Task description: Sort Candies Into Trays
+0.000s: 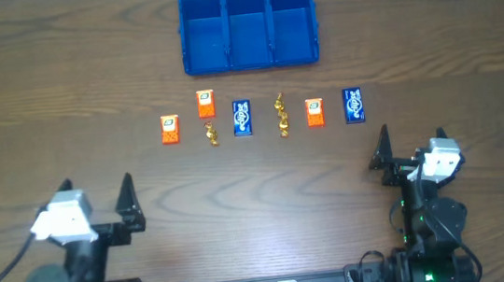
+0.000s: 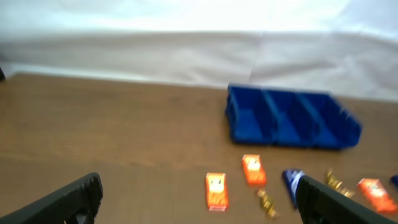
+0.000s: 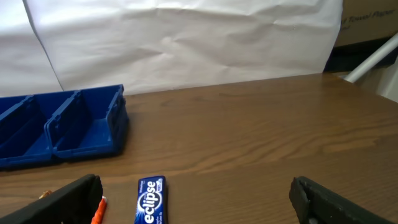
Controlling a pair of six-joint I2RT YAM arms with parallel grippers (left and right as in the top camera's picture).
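Three orange packs (image 1: 170, 129), two blue packs (image 1: 242, 117) and small gold-wrapped sweets (image 1: 281, 114) lie in a loose row across the middle of the table (image 1: 40, 88). They are just on the near side of a blue tray (image 1: 252, 58) with three compartments. The left gripper (image 1: 98, 195) and right gripper (image 1: 412, 148) sit at the near side, fingers spread wide. The table is brown wood; a white sheet (image 3: 186, 43) hangs beyond its far edge.
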